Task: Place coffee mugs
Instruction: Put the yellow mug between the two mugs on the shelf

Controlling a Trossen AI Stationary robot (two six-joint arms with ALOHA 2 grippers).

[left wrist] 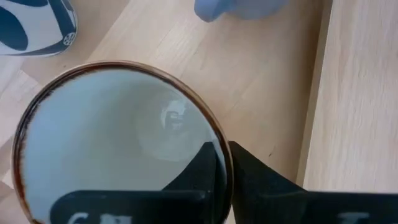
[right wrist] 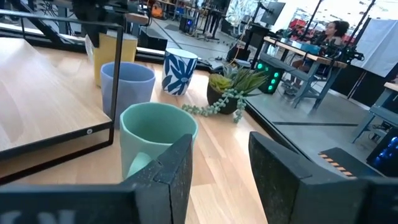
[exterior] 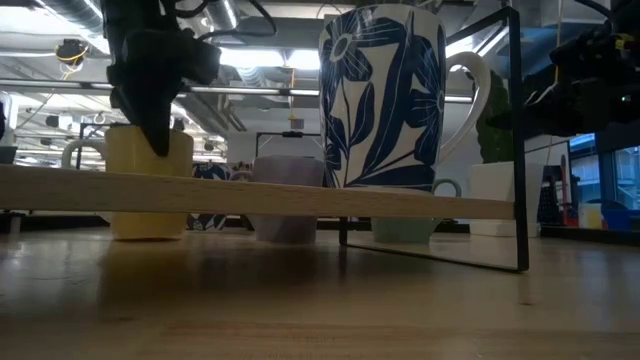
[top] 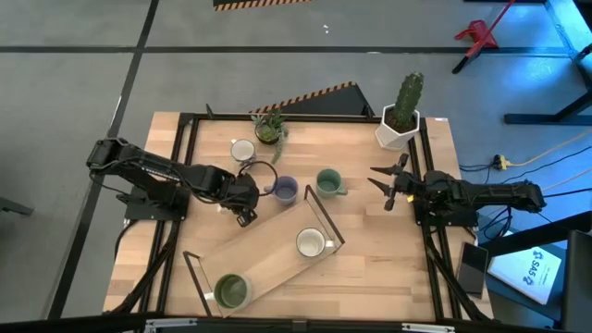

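Two mugs are sitting on the wooden shelf board (top: 268, 259) of the black-framed rack: an olive green mug (top: 230, 289) near its lower-left end and a white mug (top: 311, 243) near its right end. Four mugs are standing off the rack on the surface (top: 388, 268): a lavender mug (top: 285, 191), a teal mug (top: 328, 181) just beside it, a blue-and-white patterned mug (top: 242, 150) near the small trailing plant (top: 270, 129), and a cream mug with a brown rim (left wrist: 118, 143).

The left hand (top: 246, 201) is gripping that cream mug by its wall, one finger (left wrist: 199, 171) inside the rim and the other outside; in the low view the mug (exterior: 148, 180) appears beyond the board, and whether it is resting or lifted cannot be told. The right hand (top: 390, 190) is waiting at the right side, fingers spread and empty, facing the teal mug (right wrist: 157, 146).

Judgement: about a third is placed; the cream mug is in hand, and three more are awaiting pickup.
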